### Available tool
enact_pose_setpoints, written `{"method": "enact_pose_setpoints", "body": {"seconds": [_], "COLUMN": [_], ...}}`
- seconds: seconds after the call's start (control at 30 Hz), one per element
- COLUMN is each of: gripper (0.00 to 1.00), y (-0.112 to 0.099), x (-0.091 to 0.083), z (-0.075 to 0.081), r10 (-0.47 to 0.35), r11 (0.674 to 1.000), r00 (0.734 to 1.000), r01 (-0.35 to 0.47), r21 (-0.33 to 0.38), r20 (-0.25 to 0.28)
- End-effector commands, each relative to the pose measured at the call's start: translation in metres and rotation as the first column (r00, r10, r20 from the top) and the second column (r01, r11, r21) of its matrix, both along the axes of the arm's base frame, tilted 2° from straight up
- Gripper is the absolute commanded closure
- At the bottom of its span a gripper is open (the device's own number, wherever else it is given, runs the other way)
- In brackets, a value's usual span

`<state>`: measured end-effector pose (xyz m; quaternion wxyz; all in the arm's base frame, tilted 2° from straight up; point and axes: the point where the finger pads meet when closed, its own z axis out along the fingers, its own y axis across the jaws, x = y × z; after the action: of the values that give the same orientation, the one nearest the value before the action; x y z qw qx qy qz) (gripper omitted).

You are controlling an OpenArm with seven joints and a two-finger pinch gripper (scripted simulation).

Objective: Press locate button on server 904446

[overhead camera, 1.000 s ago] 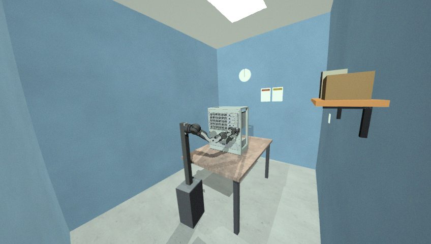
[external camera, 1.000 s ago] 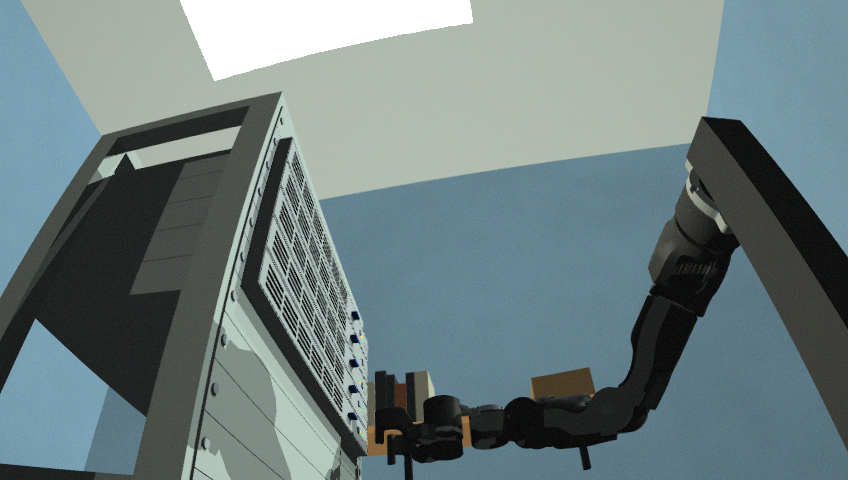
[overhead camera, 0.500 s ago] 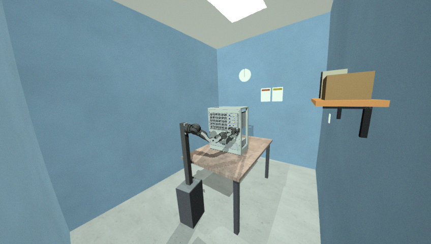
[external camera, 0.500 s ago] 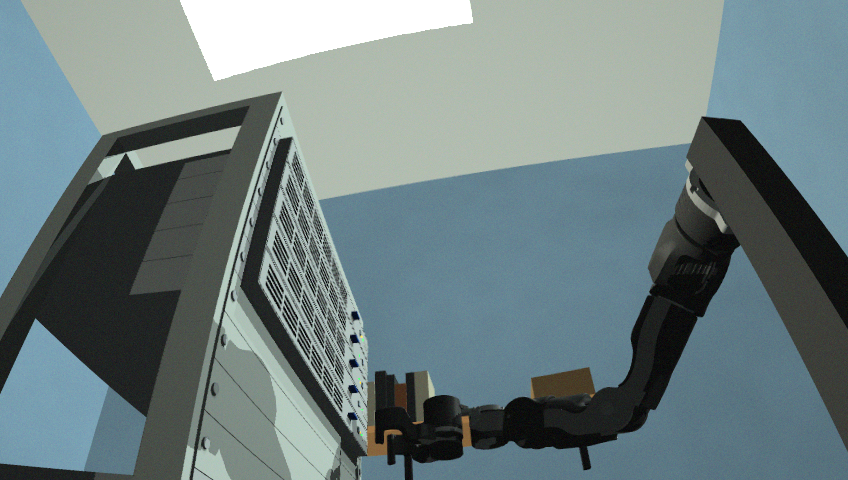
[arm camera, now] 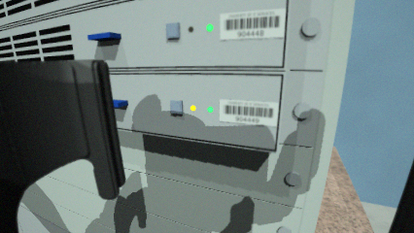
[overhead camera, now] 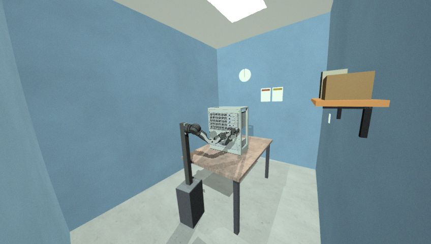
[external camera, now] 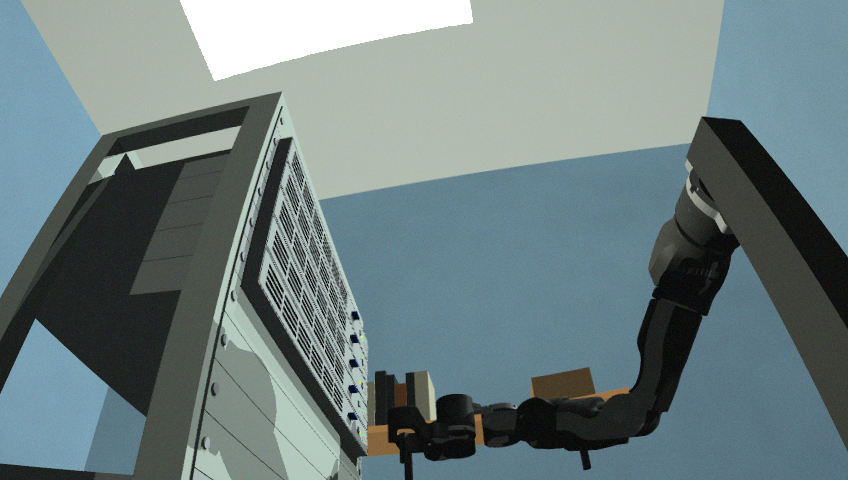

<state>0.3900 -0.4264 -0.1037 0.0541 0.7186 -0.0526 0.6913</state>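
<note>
The grey server rack (overhead camera: 226, 129) stands on the wooden table (overhead camera: 233, 154). My gripper (overhead camera: 234, 131) is open and empty, close in front of the rack's lower right front; it also shows in the exterior view (external camera: 389, 410). In the wrist view its dark left finger (arm camera: 104, 131) stands before the panels. Two servers show there: the upper label (arm camera: 253, 24) reads 904448, the lower label (arm camera: 249, 112) reads 904449. Each has a grey square button, the upper button (arm camera: 172, 30) and the lower button (arm camera: 177, 107), both unlit. Label 904446 is not in view.
The lower server shows a yellow light (arm camera: 192, 108) and a green light (arm camera: 210, 110). Blue tabs (arm camera: 104, 36) stick out of the fronts. The arm's post and base (overhead camera: 188, 193) stand at the table's near left corner. A wall shelf with a box (overhead camera: 347, 89) hangs at the right.
</note>
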Motion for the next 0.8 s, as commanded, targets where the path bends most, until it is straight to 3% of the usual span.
{"method": "enact_pose_setpoints", "body": {"seconds": [0.0, 0.43, 0.77], "gripper": [0.4, 0.4, 0.4], "y": [0.002, 0.006, 0.006], "x": [-0.003, -0.027, -0.03], "z": [-0.001, 0.0, 0.002], "r10": [0.007, 0.007, 0.007], "r11": [1.0, 1.0, 1.0], "r00": [1.0, 1.0, 1.0], "r01": [-0.007, -0.007, -0.007], "r21": [0.012, 0.012, 0.012], "r20": [-0.001, -0.001, -0.001]}}
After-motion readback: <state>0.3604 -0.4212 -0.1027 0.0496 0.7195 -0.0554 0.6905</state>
